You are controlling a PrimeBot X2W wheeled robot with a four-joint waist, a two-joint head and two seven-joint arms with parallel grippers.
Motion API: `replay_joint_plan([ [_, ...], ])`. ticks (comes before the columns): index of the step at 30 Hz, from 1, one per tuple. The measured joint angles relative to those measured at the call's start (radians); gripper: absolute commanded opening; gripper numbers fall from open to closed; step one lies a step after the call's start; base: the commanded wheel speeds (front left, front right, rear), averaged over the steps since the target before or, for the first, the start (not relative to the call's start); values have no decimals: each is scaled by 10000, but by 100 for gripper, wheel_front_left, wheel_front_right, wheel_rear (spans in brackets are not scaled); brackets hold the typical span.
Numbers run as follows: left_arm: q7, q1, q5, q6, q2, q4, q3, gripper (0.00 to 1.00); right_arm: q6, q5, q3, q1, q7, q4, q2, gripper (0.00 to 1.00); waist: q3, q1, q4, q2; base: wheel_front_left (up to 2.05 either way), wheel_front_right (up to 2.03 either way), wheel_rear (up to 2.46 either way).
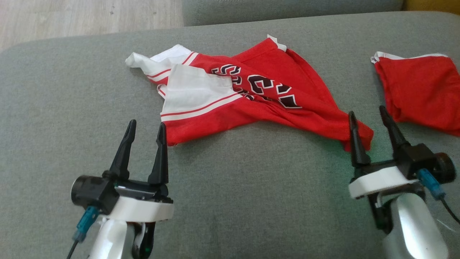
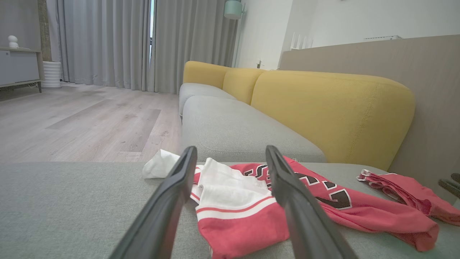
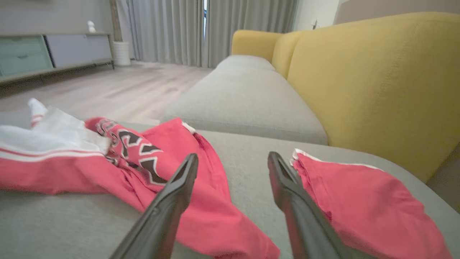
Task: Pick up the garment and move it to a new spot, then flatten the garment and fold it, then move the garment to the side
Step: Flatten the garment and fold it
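The garment [image 1: 248, 97] is a red jersey with white striped trim and black lettering, lying crumpled across the grey cushion [image 1: 251, 180]. It shows too in the left wrist view [image 2: 251, 212] and the right wrist view [image 3: 143, 158]. My left gripper [image 1: 145, 127] stands open just short of the garment's near left corner, nothing between its fingers. My right gripper [image 1: 366, 113] is open over the garment's near right tip, with its left finger [image 1: 354, 140] in front of the red cloth. Both pairs of fingers [image 3: 179, 187] stand wide apart.
A second red cloth piece [image 1: 420, 90] with white edging lies at the far right of the cushion, close to my right gripper. Yellow sofa backrests [image 2: 330, 111] rise behind. Wooden floor [image 1: 72, 18] lies past the cushion's far left edge.
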Motion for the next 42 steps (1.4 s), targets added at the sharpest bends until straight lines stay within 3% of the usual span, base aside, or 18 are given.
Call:
replay_joint_plan([
  [5, 0, 5, 0, 0, 0, -2, -25, 100, 0, 1618, 1312, 326, -263, -892, 75, 100, -98, 0, 106, 0, 0, 0, 0],
  [21, 0, 88, -13, -73, 0, -13, -397, 100, 0, 1749, 2077, 752, -305, -970, 73, 100, -163, 0, 825, 0, 0, 0, 0],
  [25, 0, 84, -27, -73, 0, -4, -466, 100, 0, 1653, 2700, 189, -211, -226, 69, 100, -50, 0, 1092, 0, 0, 0, 0],
  [31, 0, 14, -186, -73, 0, 48, -844, 100, 0, 2036, 3262, -1863, 905, 1388, 38, 100, 273, 1, 1594, 0, 0, 0, 0],
  [37, 0, -353, -359, -73, -2, 182, -1235, 100, 0, 2510, 2817, -3609, 2023, 3799, 4, 100, 626, 1, 2276, 0, 0, 0, 0],
  [42, 0, -414, -531, -73, -6, 268, -1384, 100, 0, 2882, 2405, -4431, 2209, 5334, -90, 100, 850, 1, 2823, 0, 0, 0, 0],
])
